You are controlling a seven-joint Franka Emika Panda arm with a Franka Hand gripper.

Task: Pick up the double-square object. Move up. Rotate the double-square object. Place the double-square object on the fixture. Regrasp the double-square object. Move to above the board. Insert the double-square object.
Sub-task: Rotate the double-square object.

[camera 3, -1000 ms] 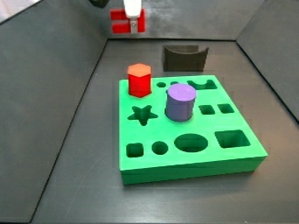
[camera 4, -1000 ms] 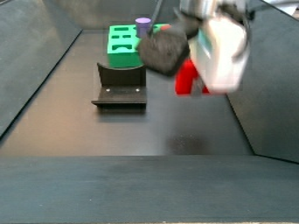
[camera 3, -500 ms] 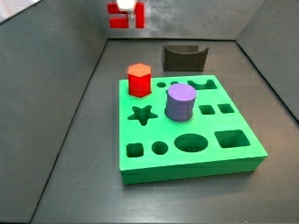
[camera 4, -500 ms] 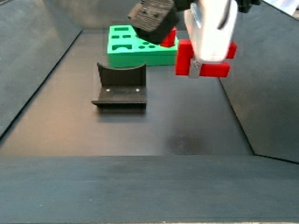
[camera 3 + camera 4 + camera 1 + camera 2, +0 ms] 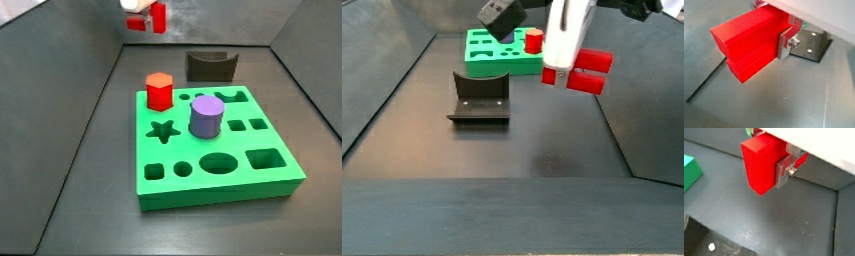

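Gripper (image 5: pixel 567 62) is clamped on the red piece (image 5: pixel 577 70), high off the floor, so pickup and lift look done. In a wrist view the piece (image 5: pixel 749 44) sits between the silver fingers (image 5: pixel 785 43); rotation seems underway or finished, can't tell which. Fixture (image 5: pixel 478 98) is empty, at about 8 o'clock of the piece. Board (image 5: pixel 214 147) holds hex peg (image 5: pixel 159 91) and cylinder (image 5: pixel 206 116). Left: fixture placement, regrasp, insertion.

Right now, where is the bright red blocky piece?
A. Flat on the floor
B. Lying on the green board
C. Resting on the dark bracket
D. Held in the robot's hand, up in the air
D. The double-square object sits clamped between the hand's silver fingers, above the floor, clear of the board and the fixture.
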